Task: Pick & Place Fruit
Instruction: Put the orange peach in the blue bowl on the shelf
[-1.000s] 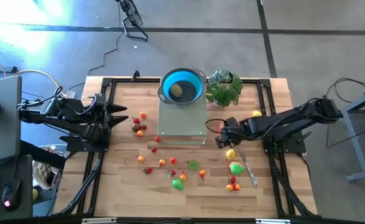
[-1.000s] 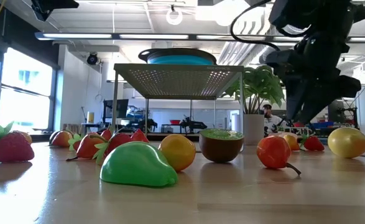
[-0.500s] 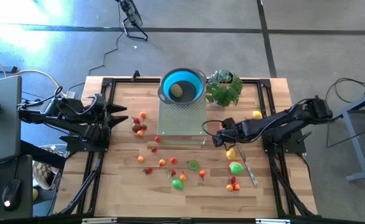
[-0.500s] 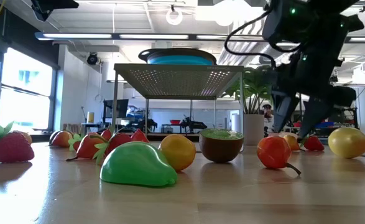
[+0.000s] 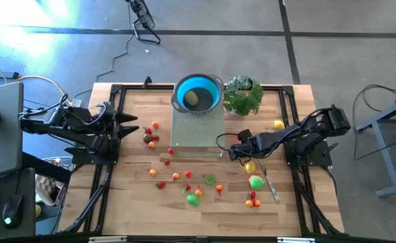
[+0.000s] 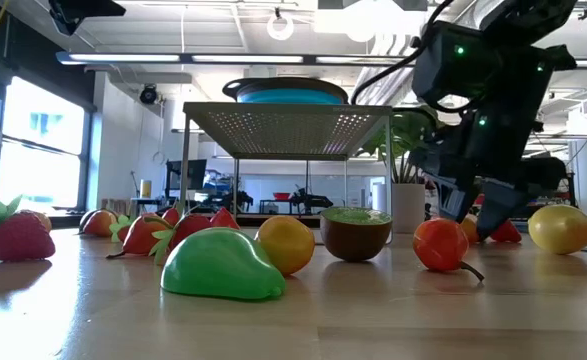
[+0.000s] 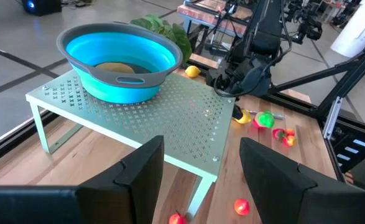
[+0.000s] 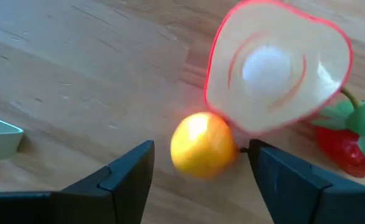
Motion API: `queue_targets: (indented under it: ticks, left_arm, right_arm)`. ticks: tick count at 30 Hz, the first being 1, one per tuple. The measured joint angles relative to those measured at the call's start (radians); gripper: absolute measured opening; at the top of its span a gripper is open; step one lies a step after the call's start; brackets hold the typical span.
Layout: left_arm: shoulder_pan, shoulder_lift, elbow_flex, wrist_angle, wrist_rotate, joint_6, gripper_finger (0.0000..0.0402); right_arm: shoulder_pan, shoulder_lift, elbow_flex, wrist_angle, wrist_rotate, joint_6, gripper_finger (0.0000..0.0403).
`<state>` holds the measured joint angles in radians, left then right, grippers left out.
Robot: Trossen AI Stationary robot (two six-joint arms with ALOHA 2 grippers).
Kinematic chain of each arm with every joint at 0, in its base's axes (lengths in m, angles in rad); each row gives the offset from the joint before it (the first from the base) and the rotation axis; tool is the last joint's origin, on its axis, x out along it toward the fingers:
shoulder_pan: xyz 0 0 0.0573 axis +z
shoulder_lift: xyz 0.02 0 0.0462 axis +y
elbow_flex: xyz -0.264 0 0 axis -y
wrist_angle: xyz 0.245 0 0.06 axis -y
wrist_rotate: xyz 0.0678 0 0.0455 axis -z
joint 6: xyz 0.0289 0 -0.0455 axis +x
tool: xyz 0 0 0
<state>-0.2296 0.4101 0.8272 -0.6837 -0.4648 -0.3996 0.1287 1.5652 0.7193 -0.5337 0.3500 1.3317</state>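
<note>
Since a second ago, seen from above, the right gripper point(image 5: 233, 154) has been lowered and reached farther left to the rack's point(image 5: 198, 128) front corner, while the left gripper point(image 5: 134, 128) is kept parked and parted at the table's left edge. At table height, the right gripper point(image 6: 465, 222) is seen hanging just above the tabletop among the fruit point(image 6: 441, 244). Through the right wrist camera, its fingers point(image 8: 129, 171) are spread wide and empty, with a small orange fruit point(image 8: 203, 144) between them, touching a cut apple half point(image 8: 278, 65).

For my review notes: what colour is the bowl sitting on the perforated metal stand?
Bright blue inside, with a dark grey rim: the bowl shows best in the left wrist view, on the stand.
</note>
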Motion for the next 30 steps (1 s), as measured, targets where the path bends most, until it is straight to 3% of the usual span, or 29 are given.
queue_targets:
  ticks: [17, 30]
  left_arm:
    - [0.0, 0.0, 0.0, 0.0, 0.0, 0.0, 0.0205]
    - [0.0, 0.0, 0.0, 0.0, 0.0, 0.0, 0.0205]
  right_arm:
    - [0.0, 0.0, 0.0, 0.007, 0.01, 0.01, 0.0146]
    - [0.01, -0.011, 0.0, 0.015, -0.051, 0.007, 0.0145]
